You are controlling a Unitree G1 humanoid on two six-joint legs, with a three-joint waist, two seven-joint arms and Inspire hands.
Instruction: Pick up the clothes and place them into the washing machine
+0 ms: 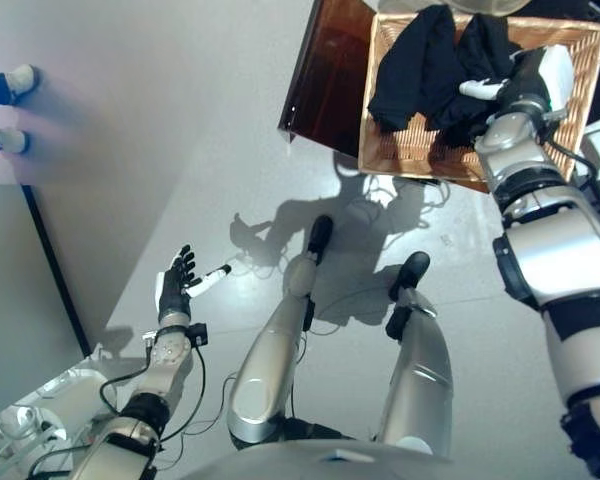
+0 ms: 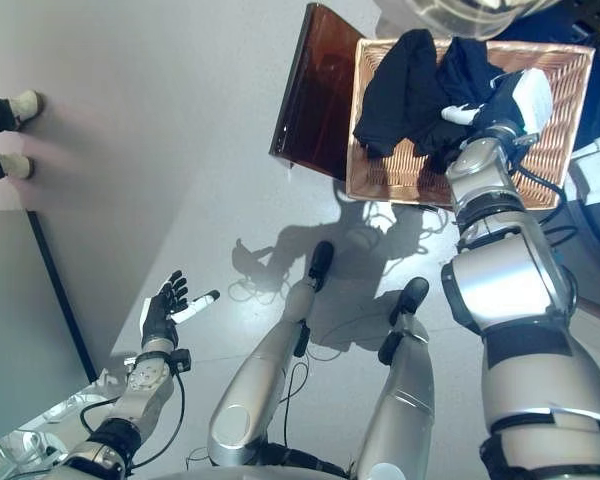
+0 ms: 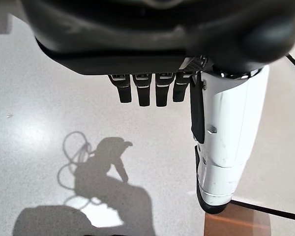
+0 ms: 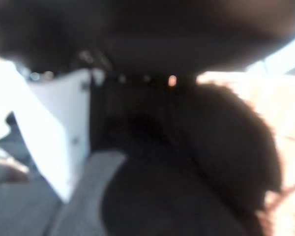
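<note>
A heap of dark clothes point(image 1: 420, 70) lies in a wicker basket point(image 1: 580, 60) at the upper right. My right hand point(image 1: 520, 85) reaches into the basket and rests on the dark cloth point(image 2: 400, 80), its white thumb cover pointing toward the heap. In the right wrist view, dark cloth point(image 4: 196, 162) fills the space just past the hand, and its grip is hidden. My left hand point(image 1: 175, 285) hangs over the grey floor at the lower left, far from the basket. The left wrist view shows it point(image 3: 142, 88) open and empty, with the white-covered thumb standing straight.
The basket rests on a dark brown stand point(image 1: 325, 80). A person's two white shoes point(image 1: 15, 80) show at the left edge. A dark strip point(image 1: 55, 270) runs along the floor at the left. A pale rounded object point(image 2: 450, 12) sits at the top edge behind the basket.
</note>
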